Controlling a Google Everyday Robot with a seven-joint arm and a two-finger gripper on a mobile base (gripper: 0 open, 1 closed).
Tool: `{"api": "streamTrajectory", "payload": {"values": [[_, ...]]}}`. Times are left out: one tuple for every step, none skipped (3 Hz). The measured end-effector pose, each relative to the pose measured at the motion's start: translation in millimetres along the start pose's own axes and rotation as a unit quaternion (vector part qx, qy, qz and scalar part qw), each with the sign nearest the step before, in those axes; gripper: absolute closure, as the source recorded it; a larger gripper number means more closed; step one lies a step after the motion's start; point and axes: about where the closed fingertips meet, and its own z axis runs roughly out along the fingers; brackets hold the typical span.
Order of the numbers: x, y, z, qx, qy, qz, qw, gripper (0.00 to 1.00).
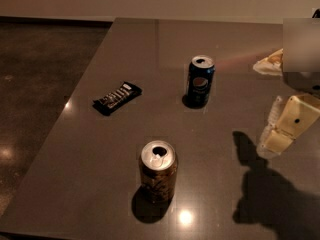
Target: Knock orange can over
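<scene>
The orange can (158,178) stands upright near the front of the grey table (150,64), with an orange-brown patterned body and a silver top with an open tab hole. My gripper (286,126), cream-coloured, hangs above the table at the right edge of the view. It is well to the right of the orange can and a little farther back, not touching it. Its shadow (265,184) falls on the table below it.
A dark blue can (200,81) with a round logo stands upright behind the orange can, toward the middle of the table. A dark wrapped snack bar (117,97) lies to the left. The table's left edge drops to a dark floor (40,84).
</scene>
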Motion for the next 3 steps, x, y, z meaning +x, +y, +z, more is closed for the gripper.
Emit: {"api": "streamTrajectory", "payload": {"values": [[-30.5, 32.2, 18.0, -0.017, -0.069, -0.013, 0.9974, 0.00], [-62.3, 60.0, 44.6, -0.036, -0.109, -0.031, 0.9929, 0.00], [-92.3, 83.8, 81.1, -0.066, -0.139, -0.040, 0.9873, 0.00]]}}
